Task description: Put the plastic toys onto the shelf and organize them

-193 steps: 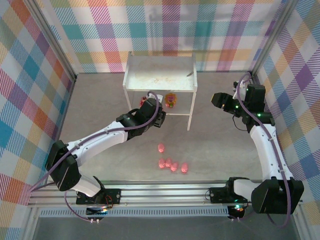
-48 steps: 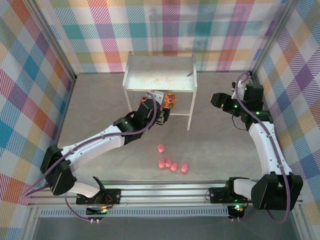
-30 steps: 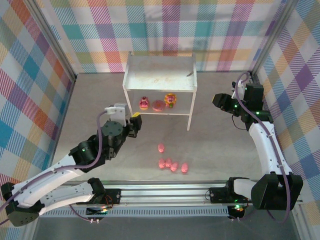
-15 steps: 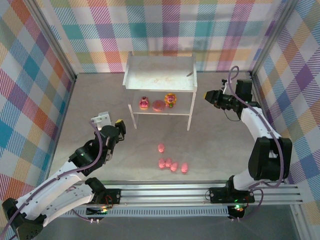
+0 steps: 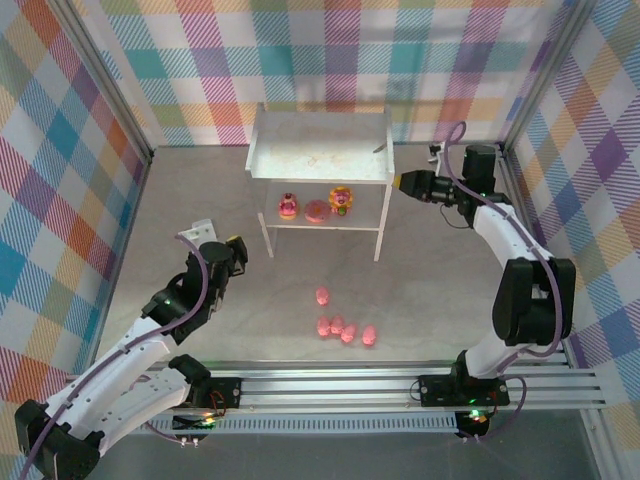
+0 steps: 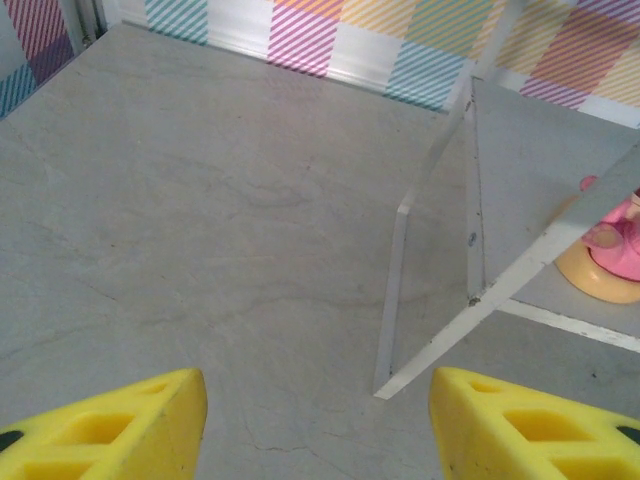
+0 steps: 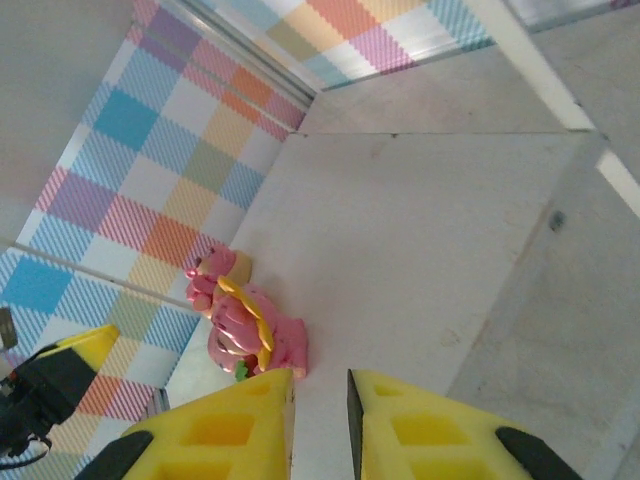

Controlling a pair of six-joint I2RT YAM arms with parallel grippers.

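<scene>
1. The shelf [image 5: 320, 152] stands upright at the far centre of the surface [image 5: 450, 290], its pale top tier scuffed.
2. The lower tier carries three toys in a row: the pink-red figure [image 5: 288, 206] at left, the pink ring donut [image 5: 317, 210] in the middle, and the yellow-orange-red figure [image 5: 342, 200] at right.
3. Five pink pig figures [image 5: 337, 325] lie on the surface in front of the shelf, well apart from it. One lies alone; four form a close row nearer the arm bases.
4. The left end effector [image 6: 318, 415] is above the surface, left of the shelf's front leg. Its yellow fingers [image 6: 110, 425] stand apart with nothing between them.
5. The right end effector [image 7: 320, 405] points at the shelf's right side. Its fingers are almost together, leaving a thin slit, and hold nothing.
</scene>
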